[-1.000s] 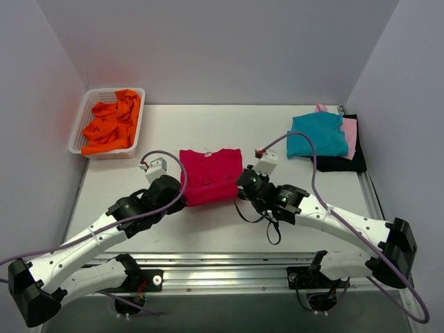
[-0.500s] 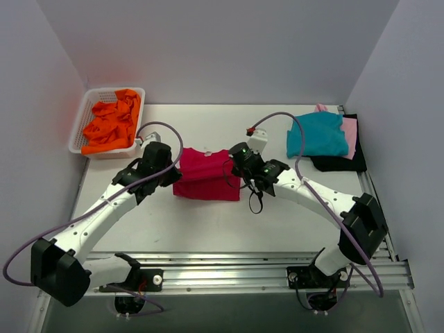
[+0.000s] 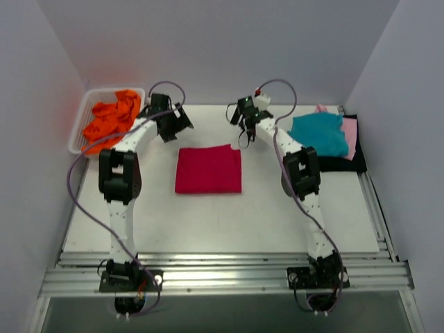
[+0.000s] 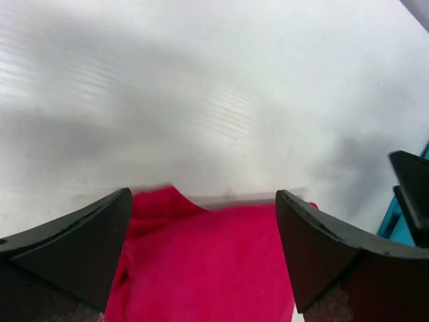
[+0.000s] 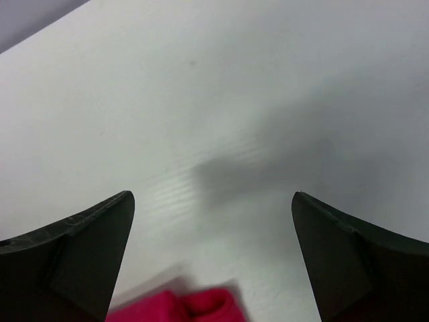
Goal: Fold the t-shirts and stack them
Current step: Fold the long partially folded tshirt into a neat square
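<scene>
A crimson-red t-shirt (image 3: 208, 170) lies folded into a flat rectangle in the middle of the table. My left gripper (image 3: 176, 126) hovers open just past its back left corner. In the left wrist view the red cloth (image 4: 214, 268) lies below the spread gripper (image 4: 204, 228), touching neither finger. My right gripper (image 3: 243, 132) stands open beyond the back right corner; only a red corner (image 5: 181, 308) shows beneath that gripper (image 5: 211, 221). At the right a teal t-shirt (image 3: 318, 134) lies folded on a pale pink one (image 3: 351, 129) and a black one (image 3: 341, 164). An orange t-shirt (image 3: 109, 123) sits crumpled in the basket.
The white lattice basket (image 3: 79, 130) stands at the back left corner. Grey walls close the table at the back and both sides. Both arms stretch far out over the table. A metal rail (image 3: 222, 267) runs along the near edge.
Both grippers carried the red shirt's near edge towards the back, folding it in half, then let go and opened. They now hover past its back edge.
</scene>
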Available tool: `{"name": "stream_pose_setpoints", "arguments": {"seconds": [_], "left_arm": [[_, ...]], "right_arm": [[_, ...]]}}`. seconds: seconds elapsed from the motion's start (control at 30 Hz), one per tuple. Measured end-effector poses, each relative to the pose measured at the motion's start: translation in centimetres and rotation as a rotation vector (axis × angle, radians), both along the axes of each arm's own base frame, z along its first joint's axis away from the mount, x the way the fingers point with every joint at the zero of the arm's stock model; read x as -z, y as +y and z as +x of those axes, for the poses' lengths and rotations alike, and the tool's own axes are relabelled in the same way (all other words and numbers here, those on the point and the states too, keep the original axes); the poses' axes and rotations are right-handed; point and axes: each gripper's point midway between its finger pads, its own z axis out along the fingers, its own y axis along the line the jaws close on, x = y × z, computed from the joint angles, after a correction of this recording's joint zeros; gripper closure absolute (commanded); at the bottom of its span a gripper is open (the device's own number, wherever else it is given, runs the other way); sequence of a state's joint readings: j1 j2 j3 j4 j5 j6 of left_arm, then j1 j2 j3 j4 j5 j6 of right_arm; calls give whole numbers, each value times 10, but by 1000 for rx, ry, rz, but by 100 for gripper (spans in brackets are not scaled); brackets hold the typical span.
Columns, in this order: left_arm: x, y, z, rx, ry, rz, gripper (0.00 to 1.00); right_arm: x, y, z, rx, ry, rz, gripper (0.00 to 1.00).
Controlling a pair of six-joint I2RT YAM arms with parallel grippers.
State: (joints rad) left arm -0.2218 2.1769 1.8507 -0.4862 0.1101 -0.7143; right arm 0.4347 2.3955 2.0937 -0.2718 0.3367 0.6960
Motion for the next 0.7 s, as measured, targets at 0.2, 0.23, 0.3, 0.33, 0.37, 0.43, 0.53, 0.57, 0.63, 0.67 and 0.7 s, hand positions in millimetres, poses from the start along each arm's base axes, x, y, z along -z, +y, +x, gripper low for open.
{"name": "stream_pose_setpoints", "arguments": {"seconds": [0.2, 0.23, 0.3, 0.33, 0.37, 0.43, 0.53, 0.57, 0.63, 0.67, 0.7], "left_arm": [[2, 39, 15, -28, 12, -17, 3], [-6, 42, 9, -25, 3, -19, 3], [-30, 44, -4, -16, -34, -26, 3], [-43, 44, -10, -10, -56, -31, 3], [-57, 42, -14, -4, -87, -37, 3], [-82, 39, -24, 7, -152, -51, 3], [-103, 37, -35, 18, -227, -66, 5], [-102, 37, -38, 20, -234, -68, 5], [-94, 37, -41, 22, -231, -69, 5], [-87, 37, -43, 23, -220, -68, 6], [-77, 37, -46, 23, -201, -66, 6]], "right_arm": [[-5, -51, -17, 39, 52, -55, 0], [-11, -55, -33, 33, 60, -56, 0], [-26, -57, -63, 8, 42, -28, 0], [-34, -57, -77, -7, 34, -15, 0], [-43, -54, -87, -24, 14, 10, 0], [-53, -47, -103, -64, -21, 64, 0], [-46, -31, -120, -132, -36, 138, 0], [-38, -26, -125, -152, -24, 153, 0], [-17, -18, -139, -194, 17, 182, 0], [-6, -16, -147, -209, 46, 189, 0], [3, -13, -154, -226, 69, 197, 0]]}}
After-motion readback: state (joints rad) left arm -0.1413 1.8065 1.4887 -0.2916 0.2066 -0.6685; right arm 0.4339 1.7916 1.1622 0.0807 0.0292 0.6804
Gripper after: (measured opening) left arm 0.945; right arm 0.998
